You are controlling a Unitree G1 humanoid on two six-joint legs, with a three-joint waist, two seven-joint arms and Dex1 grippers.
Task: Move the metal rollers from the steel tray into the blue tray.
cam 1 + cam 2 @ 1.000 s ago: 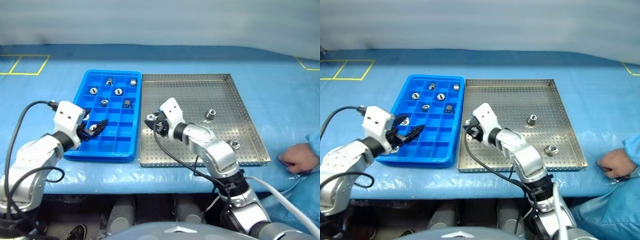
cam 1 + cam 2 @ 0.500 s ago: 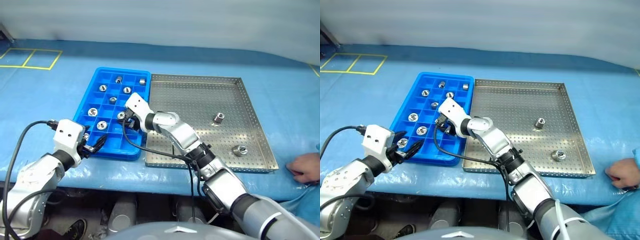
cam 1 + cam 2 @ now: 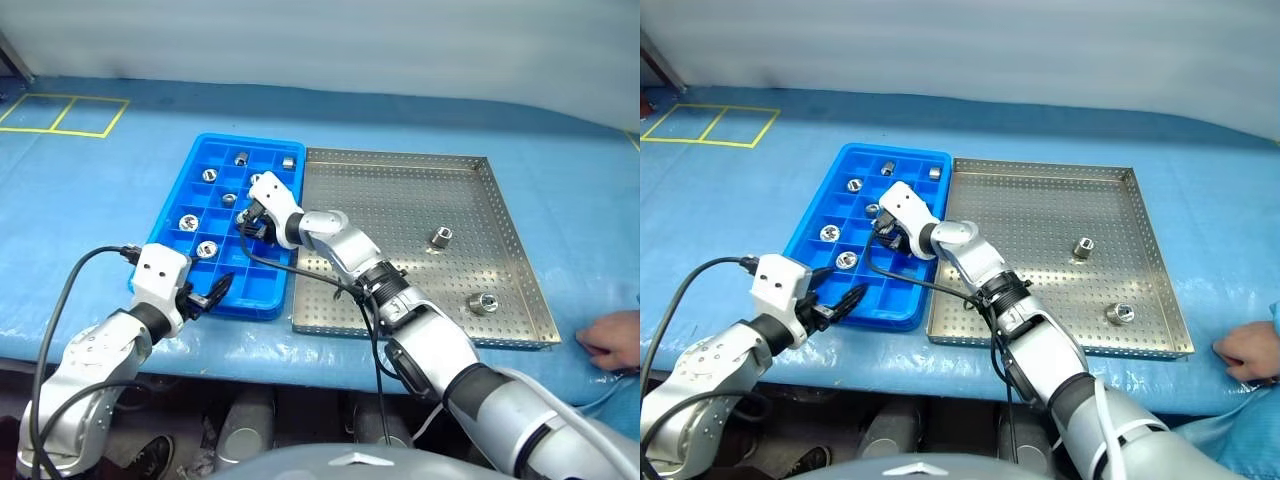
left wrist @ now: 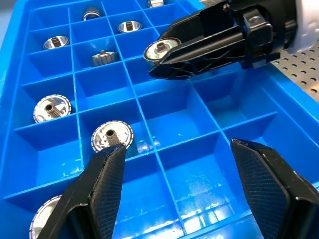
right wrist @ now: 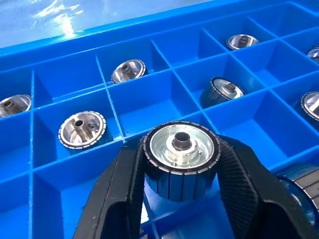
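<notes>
Blue tray [image 3: 172, 255] near steel tray's left edge already has approx 8 rollers in its cells; 2 rollers [image 3: 442, 237] left on steel tray [image 3: 400, 190], towards its right edge. Right gripper [image 3: 249, 222] over blue tray's mid cells; vs 1 s ago it crossed over from steel tray.

L wrist view: left gripper [image 4: 174, 191] jaws wide, empty, by tray's near edge.

R wrist view: carried roller [image 5: 181, 159] sits btwn right jaws, above a cell, not dropped yet.

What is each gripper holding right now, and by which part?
The right gripper holds a metal roller by its ribbed sides, over the blue tray. The left gripper is open, holding nothing.
</notes>
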